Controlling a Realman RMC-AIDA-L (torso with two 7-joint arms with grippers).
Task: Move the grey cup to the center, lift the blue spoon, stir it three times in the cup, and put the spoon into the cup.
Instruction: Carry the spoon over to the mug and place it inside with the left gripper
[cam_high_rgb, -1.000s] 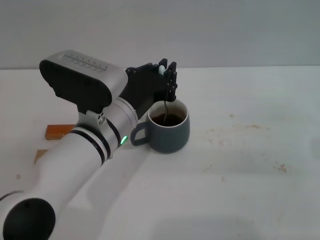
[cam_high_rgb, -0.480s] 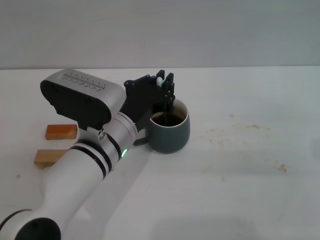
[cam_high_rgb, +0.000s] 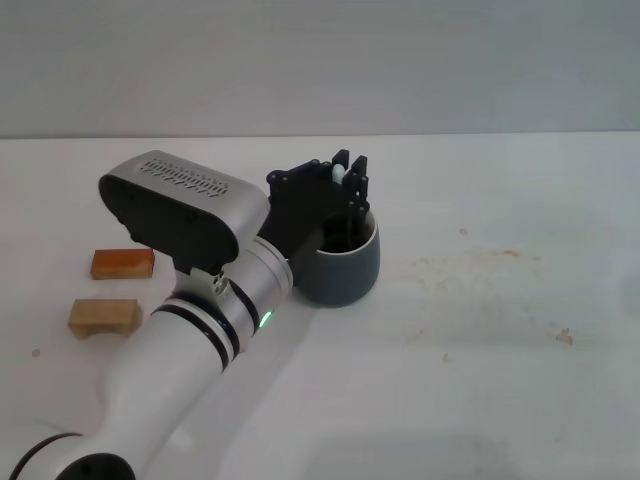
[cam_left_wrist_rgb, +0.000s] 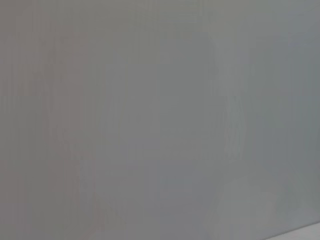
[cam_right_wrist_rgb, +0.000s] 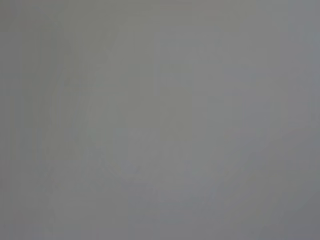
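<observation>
The grey cup (cam_high_rgb: 350, 272) stands on the white table near the middle in the head view, its handle and most of its inside hidden behind my left arm. My left gripper (cam_high_rgb: 350, 180) hangs over the cup's mouth, shut on the blue spoon (cam_high_rgb: 340, 172), whose pale handle tip shows between the fingers. The spoon's bowl reaches down into the cup and is hidden. My right gripper is out of view. Both wrist views show only blank grey.
Two small wooden blocks lie at the left of the table, one orange-brown (cam_high_rgb: 122, 263) and one tan (cam_high_rgb: 102, 317). My left arm (cam_high_rgb: 190, 330) crosses the lower left. Faint brown stains (cam_high_rgb: 490, 258) mark the table right of the cup.
My left arm has swung to the right and the gripper with the spoon has shifted right over the cup. The arm now hides the cup's handle and the dark liquid.
</observation>
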